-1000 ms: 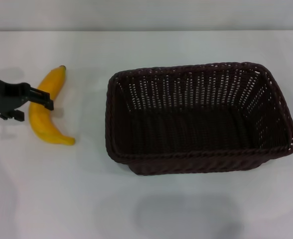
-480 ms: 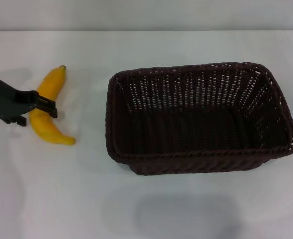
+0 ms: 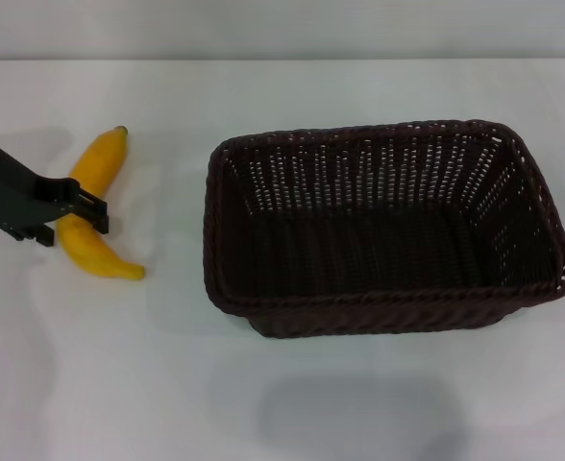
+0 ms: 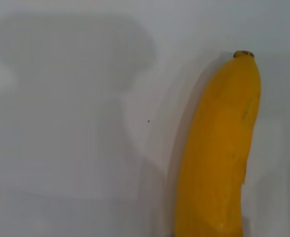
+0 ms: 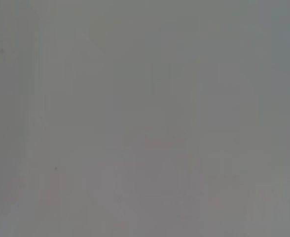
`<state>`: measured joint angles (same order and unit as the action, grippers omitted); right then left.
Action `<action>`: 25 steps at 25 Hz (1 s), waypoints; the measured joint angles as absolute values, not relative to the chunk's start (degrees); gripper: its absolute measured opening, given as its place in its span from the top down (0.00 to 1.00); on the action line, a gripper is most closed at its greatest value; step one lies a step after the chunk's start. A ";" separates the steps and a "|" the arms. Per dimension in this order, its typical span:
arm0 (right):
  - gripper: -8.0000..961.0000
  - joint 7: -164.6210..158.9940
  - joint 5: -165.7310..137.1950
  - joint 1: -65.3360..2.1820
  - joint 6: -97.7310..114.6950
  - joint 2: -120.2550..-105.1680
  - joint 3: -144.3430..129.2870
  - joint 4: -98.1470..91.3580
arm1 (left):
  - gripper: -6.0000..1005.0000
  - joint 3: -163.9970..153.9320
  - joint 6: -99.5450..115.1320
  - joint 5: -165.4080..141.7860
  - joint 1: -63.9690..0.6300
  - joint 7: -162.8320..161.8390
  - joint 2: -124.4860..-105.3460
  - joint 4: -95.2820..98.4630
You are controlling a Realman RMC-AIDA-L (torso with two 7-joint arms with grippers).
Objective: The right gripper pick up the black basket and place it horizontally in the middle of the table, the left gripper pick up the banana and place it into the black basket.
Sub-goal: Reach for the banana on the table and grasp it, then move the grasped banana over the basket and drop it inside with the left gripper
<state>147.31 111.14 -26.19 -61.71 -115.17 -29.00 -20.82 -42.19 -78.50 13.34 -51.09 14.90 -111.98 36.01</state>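
Black basket (image 3: 383,226) is sitting mid-table (image 3: 167,384), long side across, to your right. Your left gripper (image 3: 88,208) is straddling the banana (image 3: 90,206) lying at far left; grip can't be judged. Right gripper isn't showing.

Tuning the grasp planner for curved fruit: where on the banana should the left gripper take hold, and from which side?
Probably at mid-length of the banana, coming from above, fingers across its width. It lies flat on the table, curving from stem to tip, so the middle likely balances best. The left gripper is already over that part.
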 joint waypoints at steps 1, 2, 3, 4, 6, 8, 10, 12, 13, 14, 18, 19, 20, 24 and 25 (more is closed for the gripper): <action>0.15 147.31 111.15 -26.19 -61.65 -115.18 -29.00 -20.82 | 0.16 -42.19 -78.54 13.33 -51.10 14.90 -111.92 36.08; 0.15 147.31 111.15 -26.20 -61.62 -115.18 -29.00 -20.82 | 0.18 -42.19 -78.56 13.34 -51.09 14.90 -111.80 36.18; 0.15 147.31 111.15 -26.20 -61.60 -115.18 -29.00 -20.82 | 0.20 -42.19 -78.56 13.34 -51.09 14.91 -111.70 36.17; 0.15 147.31 111.15 -26.19 -61.59 -115.19 -29.00 -20.82 | 0.22 -42.19 -78.56 13.33 -51.09 14.93 -111.63 36.10; 0.15 147.30 111.16 -26.20 -61.52 -115.20 -29.00 -20.80 | 0.27 -42.19 -78.56 13.04 -51.10 14.97 -111.59 35.98; 0.15 147.31 111.17 -26.30 -61.21 -115.21 -29.00 -20.72 | 0.31 -42.19 -78.60 12.35 -51.20 14.97 -111.58 35.96; 0.15 147.31 111.18 -26.45 -60.89 -115.22 -29.02 -20.69 | 0.35 -42.19 -78.69 11.87 -51.33 14.92 -111.57 35.95; 0.15 147.31 111.19 -26.51 -60.74 -115.22 -29.03 -20.67 | 0.39 -42.19 -78.97 11.58 -51.43 15.01 -111.56 35.95; 0.15 147.31 111.19 -26.53 -60.73 -115.22 -29.03 -20.59 | 0.41 -42.19 -79.08 11.44 -51.47 15.14 -111.55 35.95; 0.15 147.31 111.19 -26.55 -60.73 -115.22 -29.02 -20.49 | 0.43 -42.19 -79.17 11.29 -51.48 15.29 -111.55 36.03; 0.15 147.31 111.19 -26.58 -60.73 -115.23 -29.00 -20.17 | 0.49 -42.06 -79.32 11.31 -51.24 16.26 -111.49 38.97; 0.15 147.31 111.20 -26.55 -60.75 -115.23 -29.00 -20.17 | 0.49 -41.84 -79.62 11.81 -50.89 16.63 -111.38 40.65; 0.15 147.31 111.21 -26.51 -60.77 -115.23 -29.00 -20.17 | 0.49 -41.67 -79.88 12.19 -50.64 16.91 -111.20 41.88; 0.15 147.30 111.62 -26.33 -61.07 -115.22 -28.99 -20.26 | 0.49 -41.43 -84.86 18.69 -49.51 19.51 -108.98 48.46; 0.15 147.26 111.67 -26.31 -61.14 -115.22 -29.00 -20.30 | 0.49 -41.54 -86.57 20.47 -49.32 20.32 -108.50 50.25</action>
